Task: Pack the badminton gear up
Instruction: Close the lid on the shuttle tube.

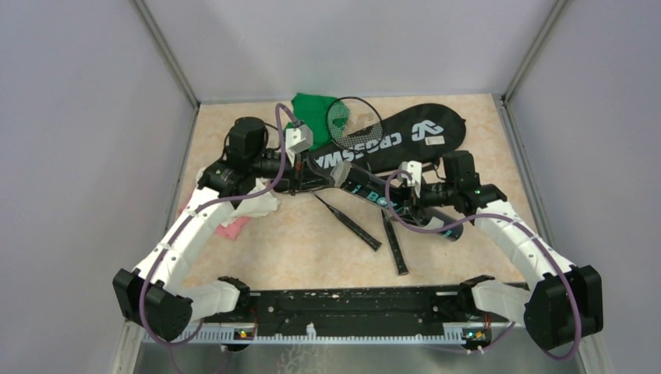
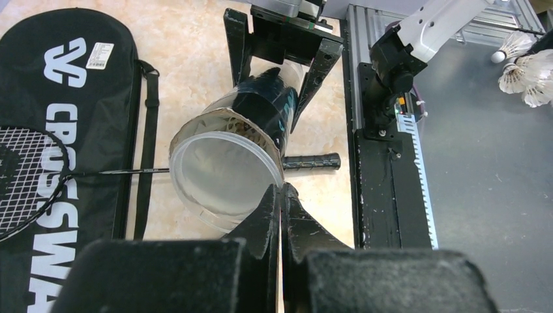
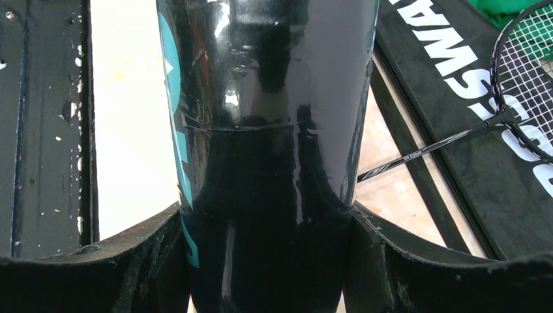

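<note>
Tube crosswise, mouth facing left gripper | right gripper clamping tube | left gripper pinched closed at rim | 2 rackets, 3 shuttlecocks, 1 bag, 1 tube

Overhead view faces down; both wrist views closely share the tube.

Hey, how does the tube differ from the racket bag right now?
The tube is a glossy cylinder with teal lettering; the racket bag is flat with white lettering. The tube is clamped in the right gripper; the racket bag lies on the table. Both are black.
</note>
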Tool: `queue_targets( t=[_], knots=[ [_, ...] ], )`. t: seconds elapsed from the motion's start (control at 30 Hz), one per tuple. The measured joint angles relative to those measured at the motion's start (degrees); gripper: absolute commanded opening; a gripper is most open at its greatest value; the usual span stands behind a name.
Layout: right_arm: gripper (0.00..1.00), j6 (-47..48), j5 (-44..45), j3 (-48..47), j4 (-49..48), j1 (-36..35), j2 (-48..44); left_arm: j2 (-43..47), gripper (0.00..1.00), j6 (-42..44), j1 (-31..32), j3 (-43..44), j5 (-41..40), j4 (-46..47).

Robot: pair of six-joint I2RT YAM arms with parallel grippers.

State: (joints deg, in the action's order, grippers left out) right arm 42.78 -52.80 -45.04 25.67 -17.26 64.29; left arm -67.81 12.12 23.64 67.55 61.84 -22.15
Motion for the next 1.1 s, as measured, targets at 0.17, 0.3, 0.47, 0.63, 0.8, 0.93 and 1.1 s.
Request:
queue_targets(
  t=[0.17, 0.3, 0.47, 0.63, 0.8, 0.93, 1.1],
  knots=[
    [0.33, -0.4, -0.1, 0.0, -0.5, 0.0, 0.0, -0.6, 0.0, 0.2, 1.9, 0.0, -1.4, 0.5],
    [0.34, -0.4, 0.0, 0.3, -0.6, 0.0, -0.1, -1.4, 0.0, 0.4, 2.8, 0.2, -2.4, 0.8],
    [0.33, -0.4, -0.1, 0.8, -0.8, 0.0, -0.2, -1.7, 0.0, 0.6, 3.0, 0.2, -3.4, 1.0],
    [0.33, -0.4, -0.2, 0.8, -0.8, 0.0, -0.2, -1.7, 0.0, 0.7, 3.1, 0.2, -3.2, 1.1],
    [0.33, -0.4, -0.3, 0.8, -0.7, 0.0, -0.4, -1.7, 0.0, 1.6, 3.2, 0.2, -2.5, 0.9],
    [0.33, 0.2, -0.4, 0.8, -0.5, 0.0, -0.5, -1.9, 0.0, 3.2, 3.6, 0.2, -2.1, -0.2],
    [0.33, 1.8, -0.4, 1.0, 0.5, 0.0, -0.5, -1.9, 0.0, 4.7, 4.1, 0.2, -2.1, -1.8]
  ],
)
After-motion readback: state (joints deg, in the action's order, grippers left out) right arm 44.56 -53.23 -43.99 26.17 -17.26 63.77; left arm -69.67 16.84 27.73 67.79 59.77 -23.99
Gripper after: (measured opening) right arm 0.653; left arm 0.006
